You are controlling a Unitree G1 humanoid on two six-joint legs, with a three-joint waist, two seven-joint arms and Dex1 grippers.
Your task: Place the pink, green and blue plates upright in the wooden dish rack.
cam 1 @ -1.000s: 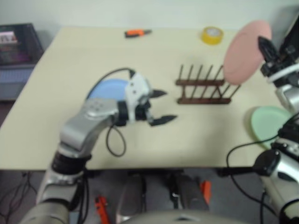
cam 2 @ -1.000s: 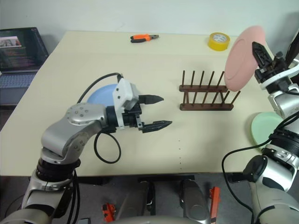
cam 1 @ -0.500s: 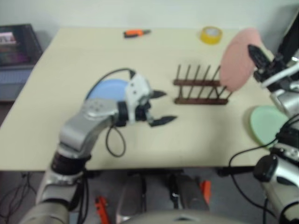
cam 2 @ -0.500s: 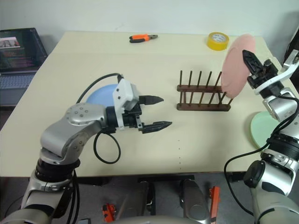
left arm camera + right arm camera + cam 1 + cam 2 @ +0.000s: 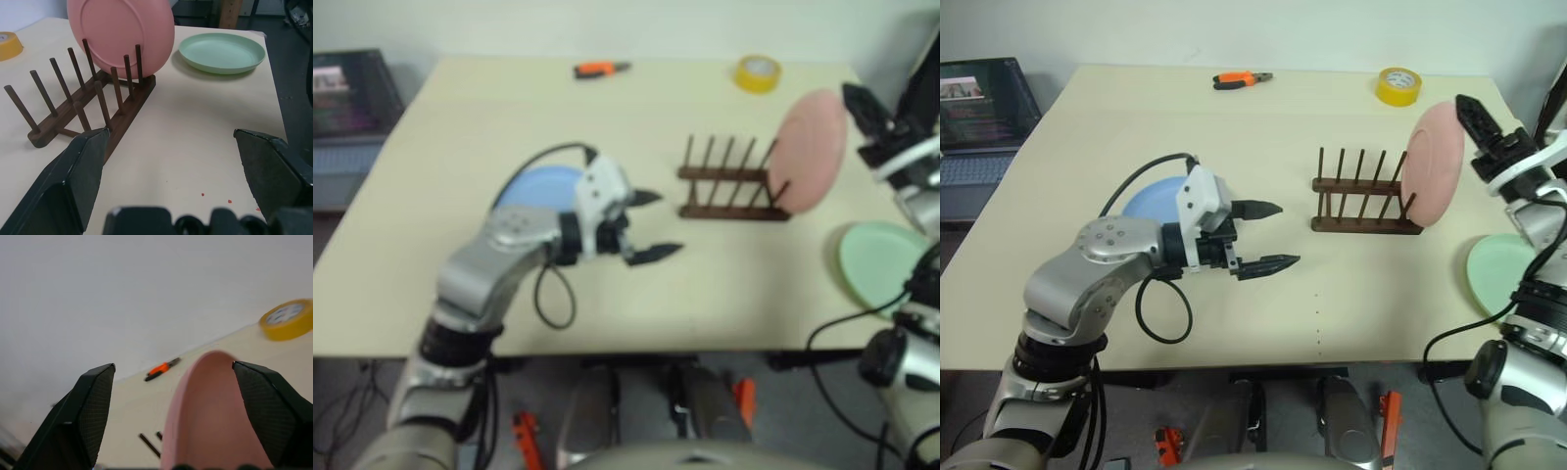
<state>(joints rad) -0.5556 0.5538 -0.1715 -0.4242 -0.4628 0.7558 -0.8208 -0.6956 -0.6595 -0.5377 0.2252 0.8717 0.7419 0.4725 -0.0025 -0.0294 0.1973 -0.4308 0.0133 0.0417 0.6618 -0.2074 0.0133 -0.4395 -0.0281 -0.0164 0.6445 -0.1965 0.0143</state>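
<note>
Three plates: pink plate (image 5: 1433,164) upright at rack (image 5: 1363,201) right end, rack lengthwise left-right; green plate (image 5: 1500,275), blue plate (image 5: 1153,199) flat. Both claws, left gripper (image 5: 1268,235) and right gripper (image 5: 1481,119), apart, empty.

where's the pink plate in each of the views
Left eye view: pink plate stands at the right end of the wooden dish rack.
Right eye view: same spot, just left of the right claw.
Left wrist view: upright between the rack's far pegs.
Right wrist view: its rim rises between the open claw's fingers.
Shared landmark: the rack.
</note>
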